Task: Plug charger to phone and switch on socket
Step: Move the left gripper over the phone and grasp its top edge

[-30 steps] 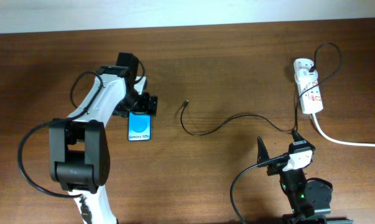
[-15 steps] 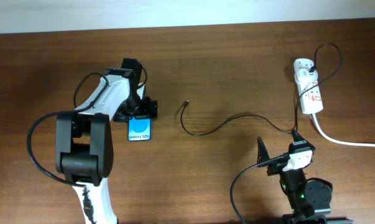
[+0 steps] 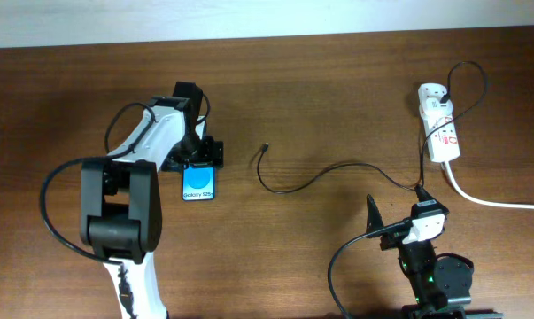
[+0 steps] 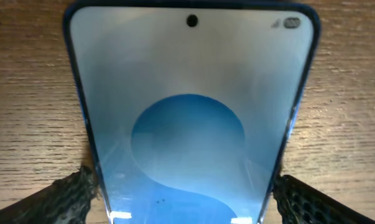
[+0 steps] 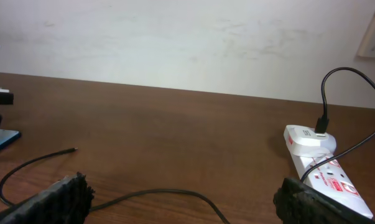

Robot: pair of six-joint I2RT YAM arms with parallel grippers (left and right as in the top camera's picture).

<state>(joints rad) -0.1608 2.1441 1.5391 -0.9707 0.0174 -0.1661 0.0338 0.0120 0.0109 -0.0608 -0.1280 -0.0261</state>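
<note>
The phone (image 3: 199,184) lies flat on the table, blue screen up. My left gripper (image 3: 200,165) straddles its far end, and in the left wrist view (image 4: 187,202) both fingers are just outside the side edges of the phone (image 4: 187,124). The charger's black cable (image 3: 313,181) curves across the table, its free connector tip (image 3: 264,147) right of the phone and apart from it. Its other end sits in the white adapter (image 3: 432,93) on the socket strip (image 3: 444,135). My right gripper (image 3: 398,218) is open and empty, well above the cable (image 5: 156,194), with the strip (image 5: 327,174) to its right.
The strip's thick white cord (image 3: 492,202) runs off the right edge of the table. A pale wall (image 5: 187,43) stands behind the table's far edge. The left arm's body (image 3: 116,213) stretches along the left side.
The left arm has swung slightly right and lined its gripper up over the phone's far end, the fingers drawing in toward it. The phone, cable and right arm have not moved.
</note>
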